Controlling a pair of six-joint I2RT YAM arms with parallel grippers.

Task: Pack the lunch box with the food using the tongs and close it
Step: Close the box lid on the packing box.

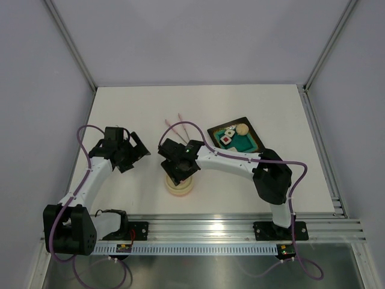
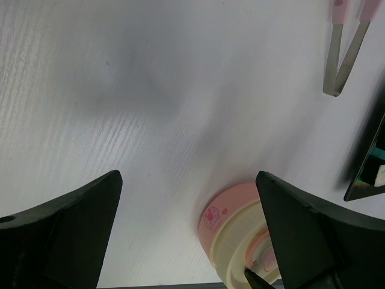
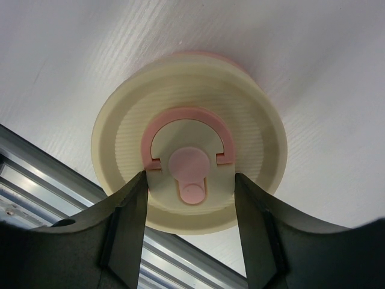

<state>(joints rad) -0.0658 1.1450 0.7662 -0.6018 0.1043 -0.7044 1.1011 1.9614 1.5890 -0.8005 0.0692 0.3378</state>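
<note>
The lunch box point(image 1: 179, 185) stands near the table's front edge, with a pink base point(image 2: 225, 214) and a cream ribbed lid point(image 3: 186, 102) on top of it. The lid has a pink ring handle. My right gripper point(image 3: 189, 205) comes down from above, and its fingers point(image 3: 135, 205) press both sides of the lid's raised centre. To the left of the box my left gripper point(image 2: 189, 235) hangs open over bare table. The tongs point(image 1: 180, 127) lie flat behind the box, also in the left wrist view point(image 2: 341, 60). The food point(image 1: 227, 138) and a beige ball point(image 1: 242, 128) sit in the dark tray.
The dark tray point(image 1: 249, 143) with its teal mat lies at the back right; its corner point(image 2: 367, 168) shows in the left wrist view. A metal rail point(image 1: 240, 226) runs along the near edge, just in front of the box. White walls enclose the table.
</note>
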